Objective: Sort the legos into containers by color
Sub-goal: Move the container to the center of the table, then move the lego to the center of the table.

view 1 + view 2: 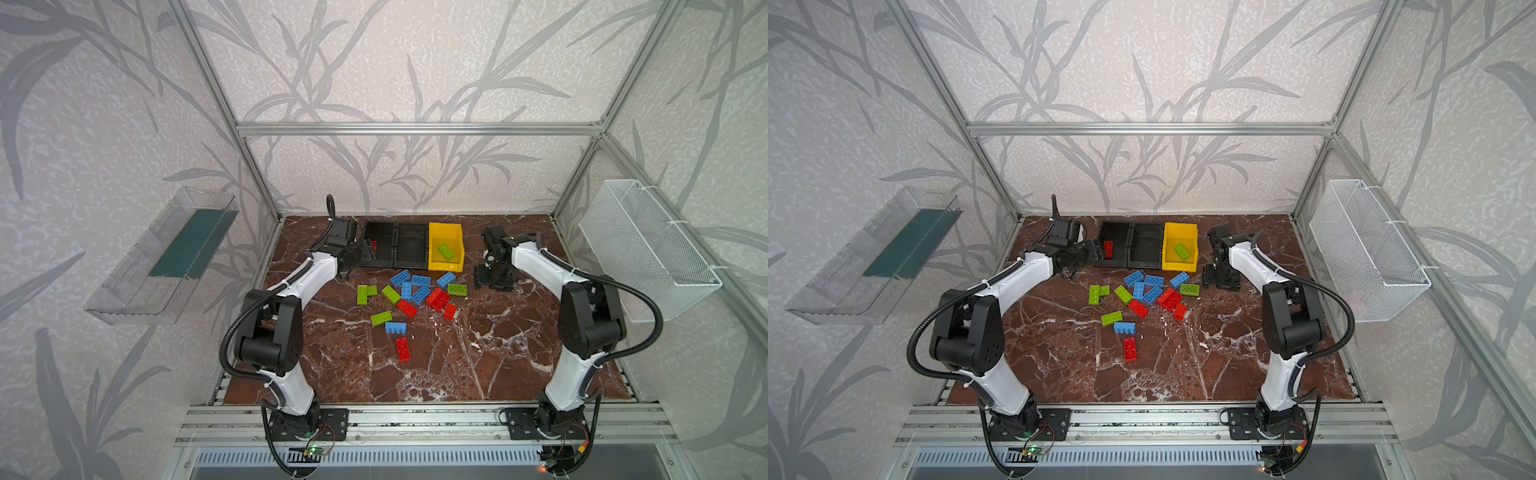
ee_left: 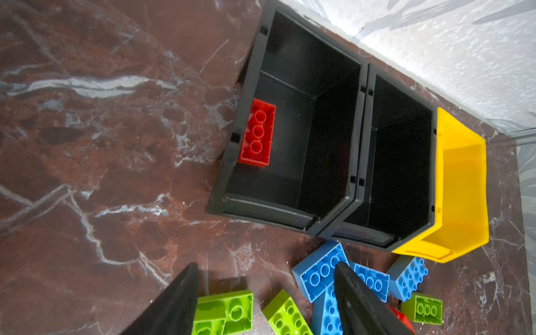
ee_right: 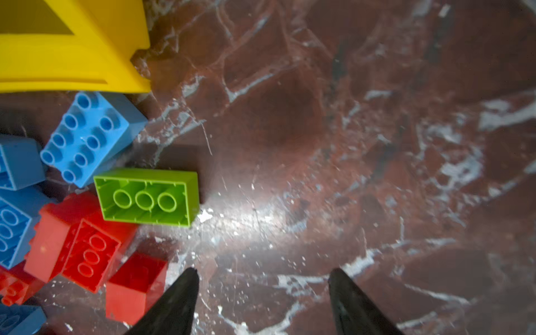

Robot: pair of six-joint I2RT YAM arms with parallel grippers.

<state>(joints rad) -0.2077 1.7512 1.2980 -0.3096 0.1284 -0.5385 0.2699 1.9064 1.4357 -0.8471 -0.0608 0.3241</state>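
Sorting has barely begun, I judge: one red lego [image 2: 256, 132] lies in the black bin [image 2: 269, 210] just ahead of my left gripper [image 2: 266, 266], and one green lego [image 1: 445, 251] lies in the yellow bin [image 1: 446, 266] ahead of and beside my right gripper [image 3: 262, 271]. The middle bin [image 1: 411, 262] is empty, so no blue is sorted. The pile [image 1: 409, 291], some fifteen bricks, lies on the table [image 3: 348, 145] between my grippers. Both grippers gape wide and empty, touching nothing. The left hangs over the pile's edge. The right hangs over bare table, a loose green [image 3: 148, 197] near one finger.
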